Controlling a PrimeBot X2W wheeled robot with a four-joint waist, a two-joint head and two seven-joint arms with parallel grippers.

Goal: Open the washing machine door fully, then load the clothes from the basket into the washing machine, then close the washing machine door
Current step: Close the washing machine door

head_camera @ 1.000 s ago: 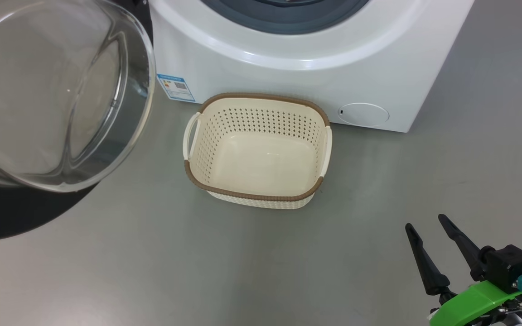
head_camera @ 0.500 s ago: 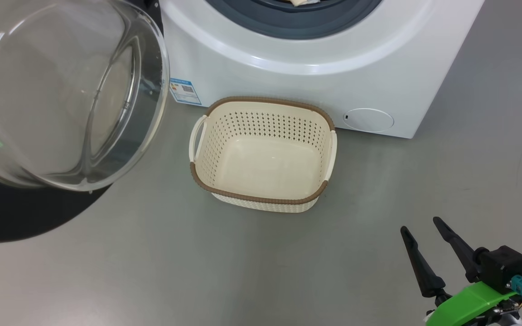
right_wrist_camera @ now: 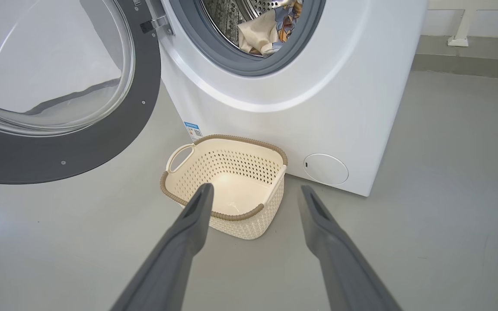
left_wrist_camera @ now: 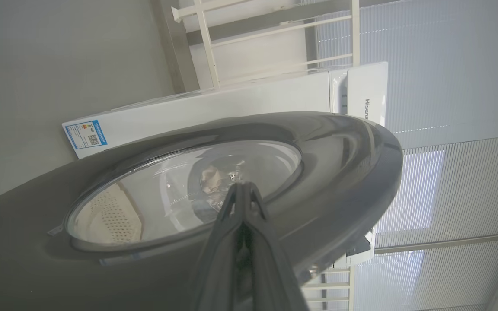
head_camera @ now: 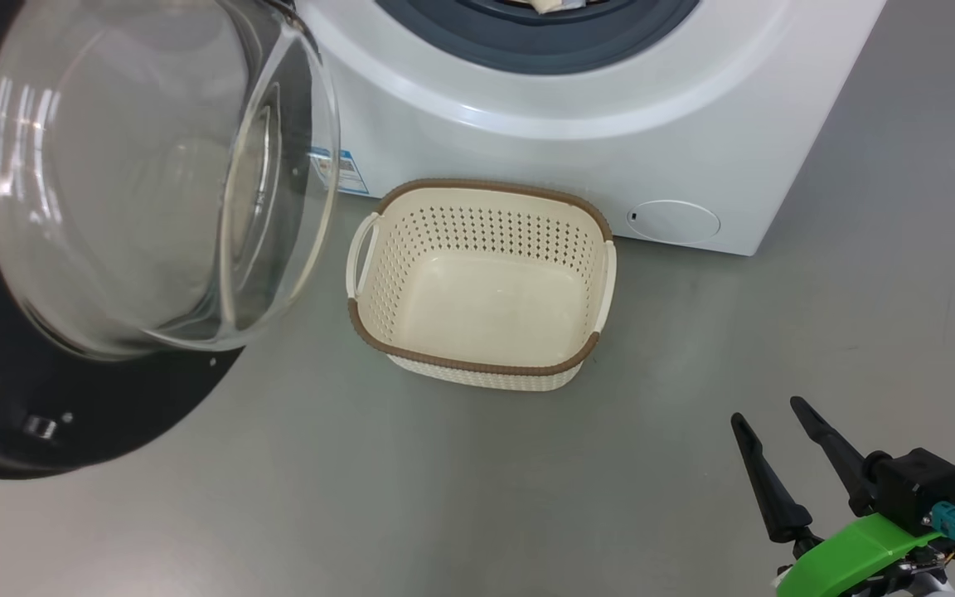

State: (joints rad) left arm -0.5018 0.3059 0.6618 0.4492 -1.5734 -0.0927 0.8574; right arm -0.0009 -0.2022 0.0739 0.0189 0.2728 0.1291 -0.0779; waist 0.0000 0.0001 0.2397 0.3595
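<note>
The washing machine (head_camera: 527,157) stands at the top of the head view with its door (head_camera: 113,398) swung partway out on the left, glass bowl facing the basket. Clothes (right_wrist_camera: 260,32) lie inside the drum, cream and printed fabric showing at the gasket. The cream basket (head_camera: 477,362) sits on the floor in front of the machine with nothing in it. My left gripper (left_wrist_camera: 242,186) is shut, empty, its tips against the outer face of the door (left_wrist_camera: 339,172). My right gripper (head_camera: 766,412) hangs open over the floor, right of and nearer than the basket (right_wrist_camera: 249,139).
Grey floor surrounds the machine. A round service cap (head_camera: 672,221) and a blue label (head_camera: 349,170) sit low on its front. The left wrist view has a white frame (left_wrist_camera: 214,47) and window blinds (left_wrist_camera: 448,86) behind the machine.
The door has swung toward the machine's opening, its glass bowl now closer to the basket. The head camera shifted slightly early on. The right gripper has hardly moved.
</note>
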